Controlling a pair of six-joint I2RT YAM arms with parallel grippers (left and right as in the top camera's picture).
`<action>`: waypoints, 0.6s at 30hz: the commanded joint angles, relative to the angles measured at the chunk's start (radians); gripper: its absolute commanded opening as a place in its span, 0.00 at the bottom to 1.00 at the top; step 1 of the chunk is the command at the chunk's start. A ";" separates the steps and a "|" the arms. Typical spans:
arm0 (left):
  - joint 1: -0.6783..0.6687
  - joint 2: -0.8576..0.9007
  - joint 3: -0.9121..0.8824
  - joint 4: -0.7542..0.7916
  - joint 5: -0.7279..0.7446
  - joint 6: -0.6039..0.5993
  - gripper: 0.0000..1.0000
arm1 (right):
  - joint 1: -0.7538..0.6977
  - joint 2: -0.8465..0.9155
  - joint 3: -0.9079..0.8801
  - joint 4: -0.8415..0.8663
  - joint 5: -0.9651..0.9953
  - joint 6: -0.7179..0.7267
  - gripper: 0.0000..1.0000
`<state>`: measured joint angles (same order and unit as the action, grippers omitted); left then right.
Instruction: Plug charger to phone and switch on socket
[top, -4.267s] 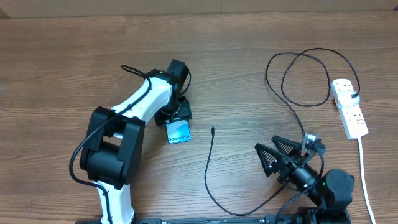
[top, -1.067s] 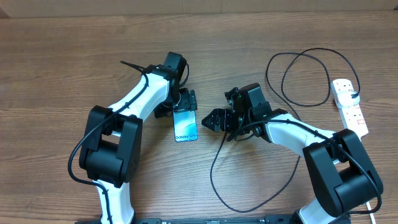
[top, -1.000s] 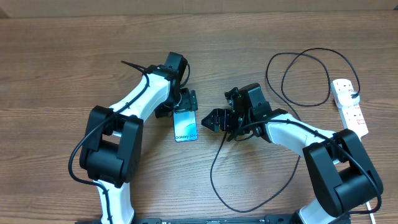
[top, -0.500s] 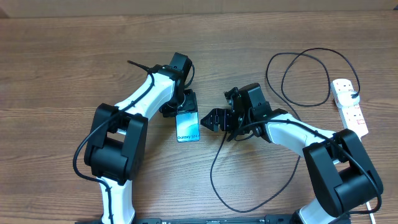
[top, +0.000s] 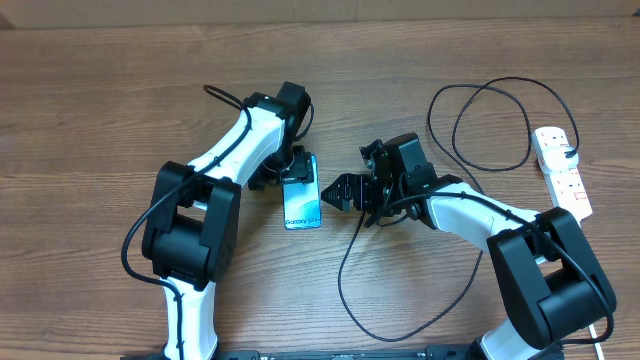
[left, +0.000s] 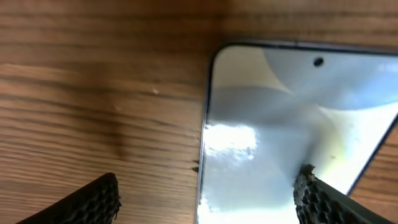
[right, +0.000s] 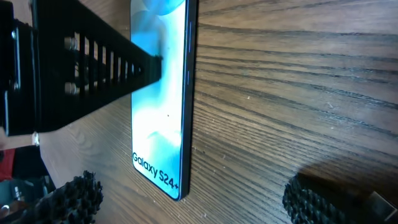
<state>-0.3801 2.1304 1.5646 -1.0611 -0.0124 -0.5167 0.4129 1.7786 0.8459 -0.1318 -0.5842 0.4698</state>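
The phone (top: 304, 205) lies flat on the wooden table, its blue screen up and its "Galaxy S24+" text at the near end. My left gripper (top: 297, 172) is open at its far end. In the left wrist view (left: 205, 208) one fingertip (left: 320, 199) rests over the phone (left: 298, 118) and the other is over bare wood. My right gripper (top: 338, 192) is open just right of the phone and points at its long edge (right: 186, 99), with nothing between its fingers (right: 196, 205). The charger (top: 340, 275) loops from under the right gripper round to the socket (top: 562, 172). Its connector tip is hidden.
The socket's white cord (top: 588, 290) runs down the right edge towards the front. More black cable loops (top: 480, 120) lie at the back right. Both arm bodies stand over the near half of the table.
My left arm has swung slightly right and the phone has slid a little right with it. Its jaws narrowed, then widened again. The right arm has come down towards the phone.
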 joint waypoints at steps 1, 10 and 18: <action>-0.002 0.034 0.011 0.005 -0.042 0.010 0.84 | 0.002 0.010 -0.001 0.000 0.005 -0.007 0.96; -0.046 0.035 0.013 0.063 -0.014 0.016 0.91 | -0.019 -0.012 -0.001 0.000 -0.013 -0.004 0.96; -0.080 0.036 0.013 0.105 -0.018 0.015 0.95 | -0.026 -0.024 -0.001 -0.004 -0.013 -0.030 1.00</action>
<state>-0.4461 2.1342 1.5661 -0.9581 -0.0166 -0.5133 0.3923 1.7756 0.8459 -0.1329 -0.5983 0.4572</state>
